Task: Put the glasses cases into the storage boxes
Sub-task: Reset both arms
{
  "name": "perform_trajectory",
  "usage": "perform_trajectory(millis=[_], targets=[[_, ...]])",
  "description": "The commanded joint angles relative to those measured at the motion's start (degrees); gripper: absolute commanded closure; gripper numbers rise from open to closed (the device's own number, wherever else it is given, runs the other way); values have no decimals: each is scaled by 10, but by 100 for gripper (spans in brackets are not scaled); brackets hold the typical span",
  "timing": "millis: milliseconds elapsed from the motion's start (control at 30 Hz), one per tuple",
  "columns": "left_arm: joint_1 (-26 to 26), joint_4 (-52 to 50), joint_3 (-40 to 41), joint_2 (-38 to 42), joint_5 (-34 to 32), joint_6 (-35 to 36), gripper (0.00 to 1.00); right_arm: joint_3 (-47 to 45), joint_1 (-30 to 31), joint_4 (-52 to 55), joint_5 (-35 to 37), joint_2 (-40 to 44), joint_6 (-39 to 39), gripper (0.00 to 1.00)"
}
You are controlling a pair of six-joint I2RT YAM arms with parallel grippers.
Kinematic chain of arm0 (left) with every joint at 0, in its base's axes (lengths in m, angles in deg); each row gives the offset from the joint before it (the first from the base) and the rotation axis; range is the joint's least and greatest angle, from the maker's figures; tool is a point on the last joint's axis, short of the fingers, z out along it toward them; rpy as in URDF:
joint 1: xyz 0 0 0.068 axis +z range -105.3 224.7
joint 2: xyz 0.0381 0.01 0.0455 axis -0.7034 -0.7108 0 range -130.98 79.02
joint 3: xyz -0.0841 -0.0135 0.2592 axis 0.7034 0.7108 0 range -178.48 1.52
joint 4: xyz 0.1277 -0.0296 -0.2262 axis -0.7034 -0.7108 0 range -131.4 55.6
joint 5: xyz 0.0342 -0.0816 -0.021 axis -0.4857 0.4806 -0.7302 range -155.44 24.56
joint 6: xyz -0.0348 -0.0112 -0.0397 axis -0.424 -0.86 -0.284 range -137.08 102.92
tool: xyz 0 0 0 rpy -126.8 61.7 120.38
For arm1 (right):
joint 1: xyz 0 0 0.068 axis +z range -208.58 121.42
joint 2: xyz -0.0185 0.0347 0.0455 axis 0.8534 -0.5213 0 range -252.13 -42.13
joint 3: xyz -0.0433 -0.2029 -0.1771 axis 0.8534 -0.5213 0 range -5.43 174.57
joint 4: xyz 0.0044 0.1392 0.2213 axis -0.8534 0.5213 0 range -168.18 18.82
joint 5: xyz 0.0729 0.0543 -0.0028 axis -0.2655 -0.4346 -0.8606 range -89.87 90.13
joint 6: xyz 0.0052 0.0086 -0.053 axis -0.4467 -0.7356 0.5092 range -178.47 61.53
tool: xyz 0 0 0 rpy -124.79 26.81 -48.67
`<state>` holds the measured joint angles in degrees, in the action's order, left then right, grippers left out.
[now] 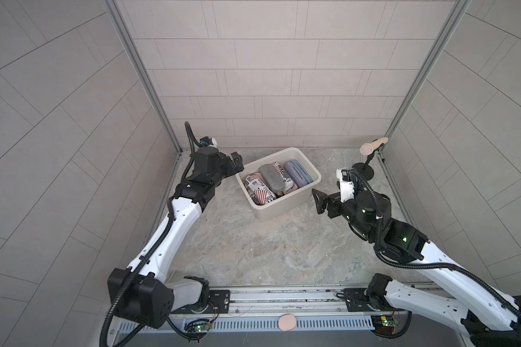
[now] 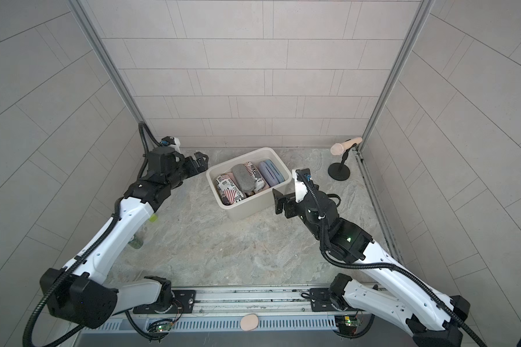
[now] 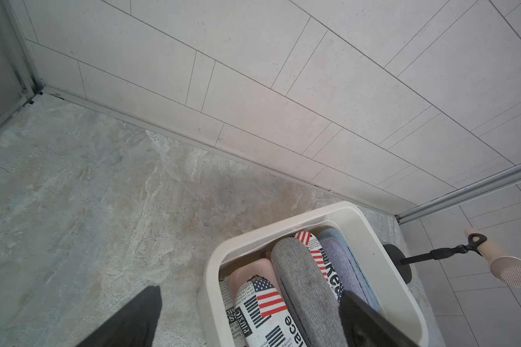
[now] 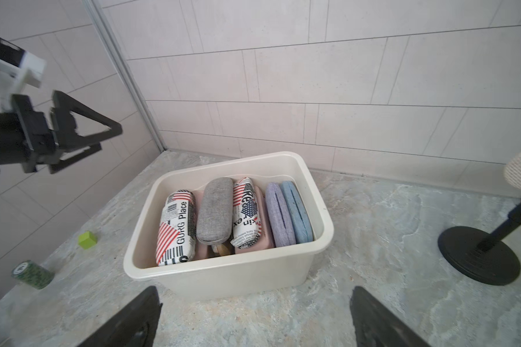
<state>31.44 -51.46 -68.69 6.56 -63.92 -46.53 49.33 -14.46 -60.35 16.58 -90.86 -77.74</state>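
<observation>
Glasses cases (image 4: 215, 210) packed side by side to fit the storage box (image 4: 238, 279).
Left gripper (image 1: 237, 160) and right gripper (image 1: 317, 202) flank it; fingers apart, empty.

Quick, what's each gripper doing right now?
Left gripper: open, holding nothing.
Right gripper: open, holding nothing.

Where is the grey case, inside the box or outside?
Inside. The grey case lies within the walls of the box, all four sides around it.
</observation>
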Motion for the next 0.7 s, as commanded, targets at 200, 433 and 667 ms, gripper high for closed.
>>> perform_trajectory(millis=[200, 433, 667], targets=[[1, -40, 55, 60, -94, 29, 0, -43, -74, 17, 30, 37, 54, 0], [1, 87, 220, 135, -75, 116, 0, -132, -170, -48, 30, 74, 55, 0], [0, 314, 415, 167, -144, 175, 0, -230, -247, -126, 37, 89, 68, 0]])
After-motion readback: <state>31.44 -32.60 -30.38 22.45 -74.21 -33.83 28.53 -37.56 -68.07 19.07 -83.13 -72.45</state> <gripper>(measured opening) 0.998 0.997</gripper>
